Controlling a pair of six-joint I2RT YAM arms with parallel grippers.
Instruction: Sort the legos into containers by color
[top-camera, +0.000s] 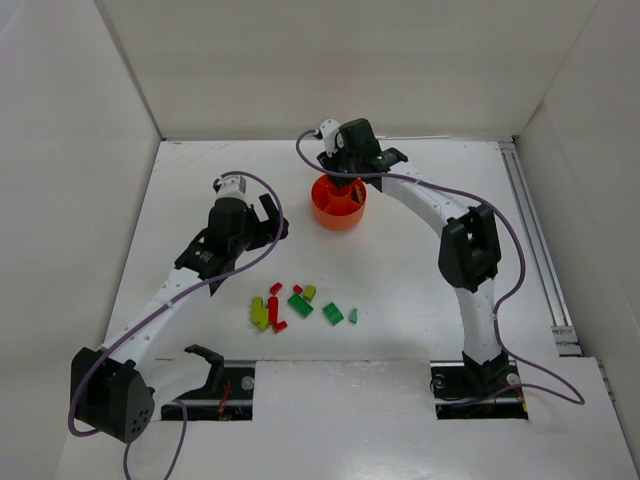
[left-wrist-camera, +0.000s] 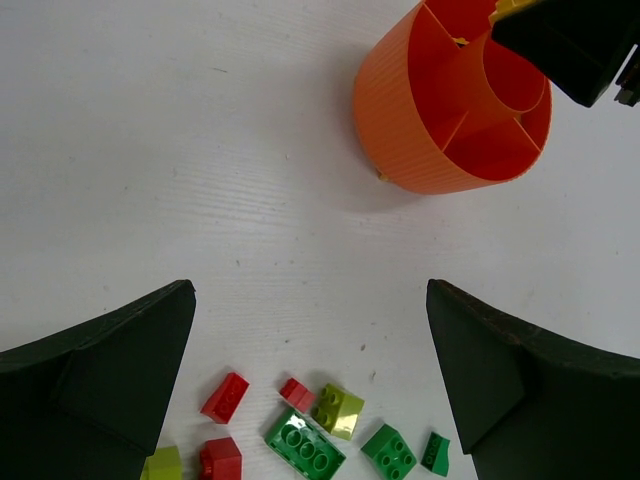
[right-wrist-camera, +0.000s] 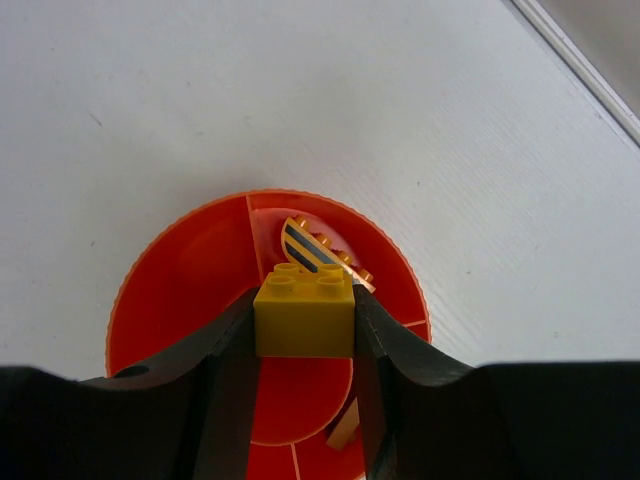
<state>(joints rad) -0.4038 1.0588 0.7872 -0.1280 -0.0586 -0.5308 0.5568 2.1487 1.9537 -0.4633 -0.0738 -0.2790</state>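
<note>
Right gripper (right-wrist-camera: 305, 325) clamps a yellow brick (right-wrist-camera: 305, 315) straight above the orange dish (right-wrist-camera: 160, 275) — apparently over its yellow-piece compartment. Left gripper (left-wrist-camera: 308, 292) gapes wide, empty.

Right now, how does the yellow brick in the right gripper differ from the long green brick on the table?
The yellow brick is squarish and held by the right gripper over the orange dish; the green brick is longer and lies loose on the table. The yellow one is studs up, the green one upside down.
</note>
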